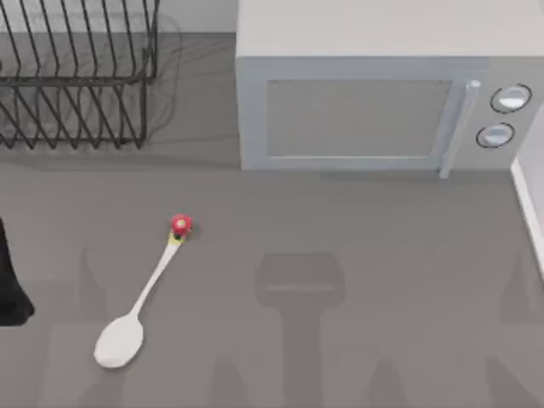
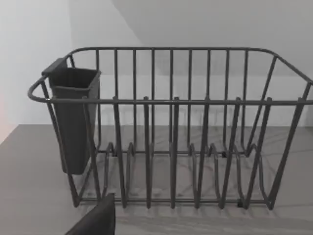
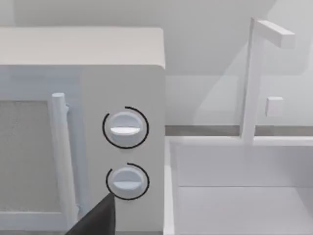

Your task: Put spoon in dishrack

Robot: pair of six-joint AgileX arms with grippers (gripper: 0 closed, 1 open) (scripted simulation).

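The white spoon (image 1: pixel 151 285) lies flat on the grey table at the front left. Its oval bowl is nearest the front edge and its red knob (image 1: pixel 180 224) points toward the back. The black wire dishrack (image 1: pixel 76 81) stands at the back left corner, well behind the spoon. In the left wrist view the dishrack (image 2: pixel 171 101) stands straight ahead, with a dark cup (image 2: pixel 73 122) hung on one end. My left arm (image 1: pixel 13 280) is at the table's left edge, left of the spoon and apart from it. A dark part of my left gripper (image 2: pixel 95 220) and of my right gripper (image 3: pixel 95 220) shows in each wrist view.
A grey microwave (image 1: pixel 374 93) with a shut door and two round knobs (image 3: pixel 125 127) stands at the back, right of the dishrack. A white sink basin (image 3: pixel 234 196) with a tap lies beyond the microwave at the table's right edge (image 1: pixel 527 204).
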